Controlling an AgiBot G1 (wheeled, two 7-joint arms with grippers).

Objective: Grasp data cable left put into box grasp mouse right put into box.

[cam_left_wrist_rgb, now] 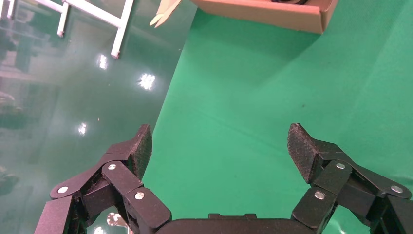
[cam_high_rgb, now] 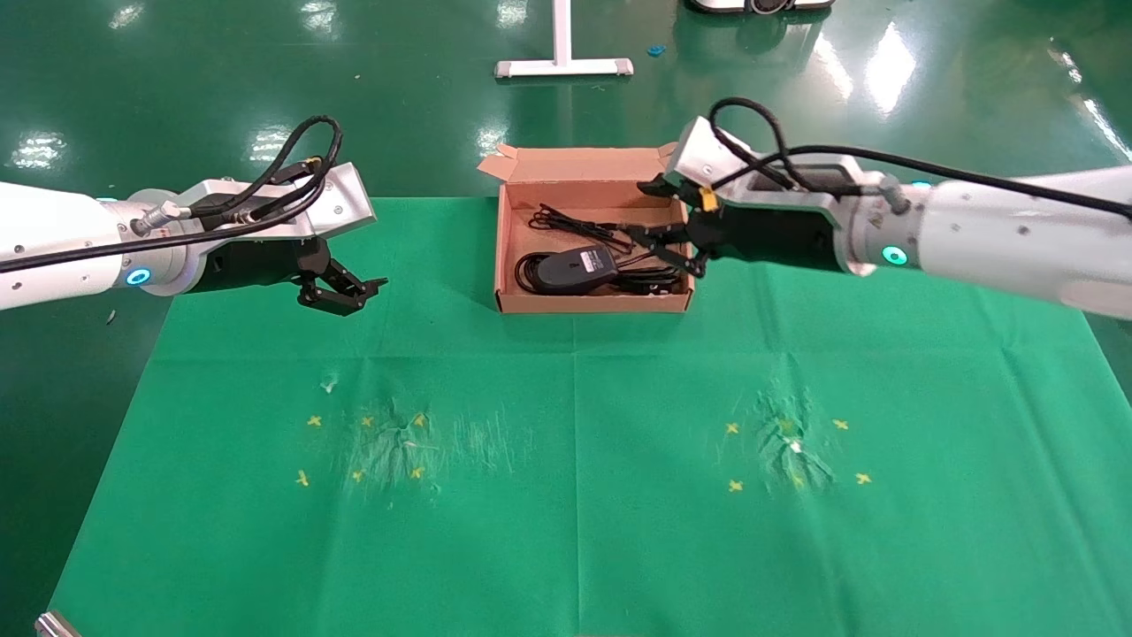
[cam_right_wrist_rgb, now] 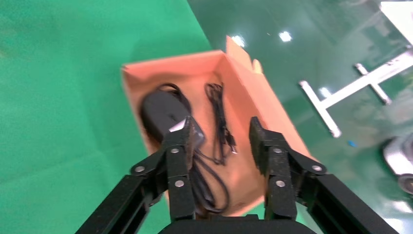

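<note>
Brown cardboard, shallow and rectangular, the box (cam_high_rgb: pixel 591 303) sits at the far middle of the green cloth-covered surface (cam_high_rgb: pixel 575 495), its small flaps along the far long edge, and both of the task's things already lie inside it: the black oval wired mouse (cam_high_rgb: pixel 575 269) with its pale rectangular label rests toward the near wall among its thicker coiled cord, and the thin loose black data cable (cam_high_rgb: pixel 575 226) lies behind it, nearer the far wall. Judging from this, both placements look done and little seems left beyond drawing the arms clear. The right gripper (cam_high_rgb: pixel 672 248) reaches in from the robot's right, roughly level, its tips over the box's right end just beside the mouse's cord; in the right wrist view its jaws stand apart with nothing between them, the mouse and cable showing below. The left gripper (cam_high_rgb: pixel 349 296) hangs above the surface well apart from the box on the robot's left, its arm stretched in from that side and tilted slightly down; the left wrist view shows its jaws spread wide and empty over bare green cloth, with a corner of the box at the edge of that view.
</note>
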